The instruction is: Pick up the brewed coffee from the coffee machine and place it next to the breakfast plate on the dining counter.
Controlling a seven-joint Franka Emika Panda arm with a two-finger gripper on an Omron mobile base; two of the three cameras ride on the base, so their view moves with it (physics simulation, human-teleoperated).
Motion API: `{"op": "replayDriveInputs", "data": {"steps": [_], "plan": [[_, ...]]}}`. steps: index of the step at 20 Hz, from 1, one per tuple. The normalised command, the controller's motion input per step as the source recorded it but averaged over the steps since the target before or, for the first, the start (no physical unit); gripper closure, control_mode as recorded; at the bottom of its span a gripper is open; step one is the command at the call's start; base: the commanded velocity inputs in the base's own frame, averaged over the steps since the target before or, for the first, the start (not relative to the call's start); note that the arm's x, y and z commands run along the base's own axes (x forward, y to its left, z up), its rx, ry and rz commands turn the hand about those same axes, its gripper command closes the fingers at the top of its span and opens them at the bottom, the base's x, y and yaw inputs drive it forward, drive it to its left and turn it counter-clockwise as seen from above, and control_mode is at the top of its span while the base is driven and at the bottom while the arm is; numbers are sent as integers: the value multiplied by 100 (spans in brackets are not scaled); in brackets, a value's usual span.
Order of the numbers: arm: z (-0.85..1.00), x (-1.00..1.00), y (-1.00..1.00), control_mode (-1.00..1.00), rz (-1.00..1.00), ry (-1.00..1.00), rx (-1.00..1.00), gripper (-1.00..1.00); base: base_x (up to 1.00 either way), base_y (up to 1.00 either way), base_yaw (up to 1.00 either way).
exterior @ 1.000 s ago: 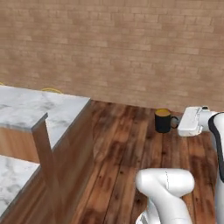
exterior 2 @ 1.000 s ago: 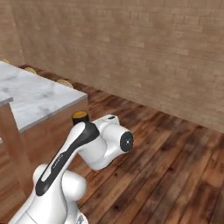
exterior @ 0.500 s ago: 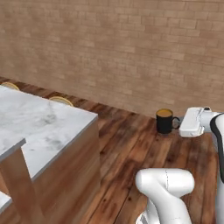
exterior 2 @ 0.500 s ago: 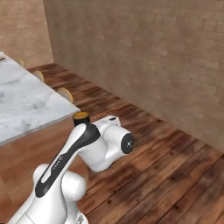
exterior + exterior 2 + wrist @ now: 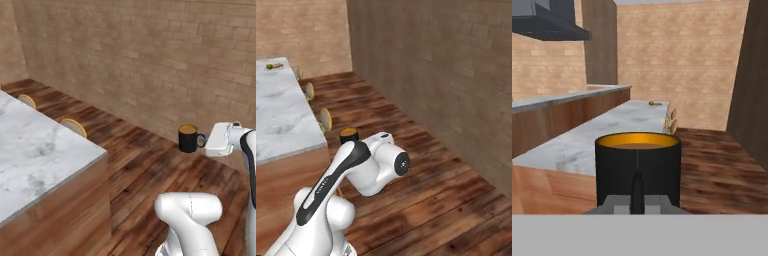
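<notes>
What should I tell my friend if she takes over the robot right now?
Claw: shut on the coffee mug, held upright in the air by its handle, coffee still inside.
Dining counter: ahead on the left, stools along its edge.
Breakfast plate: a small shape at the counter's far end, too small to make out well.
Done: mug picked up and carried off.
Left: drive to the plate, set the mug down beside it, let go.
</notes>
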Motion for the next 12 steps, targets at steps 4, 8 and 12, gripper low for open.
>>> {"op": "replayDriveInputs", "data": {"steps": [4,8,12], "plan": [[0,0,0,100,0,0,0,100,100,-79,43],[0,0,0,100,0,0,0,100,100,-61,48],[0,0,0,100,0,0,0,100,100,-41,53]]}}
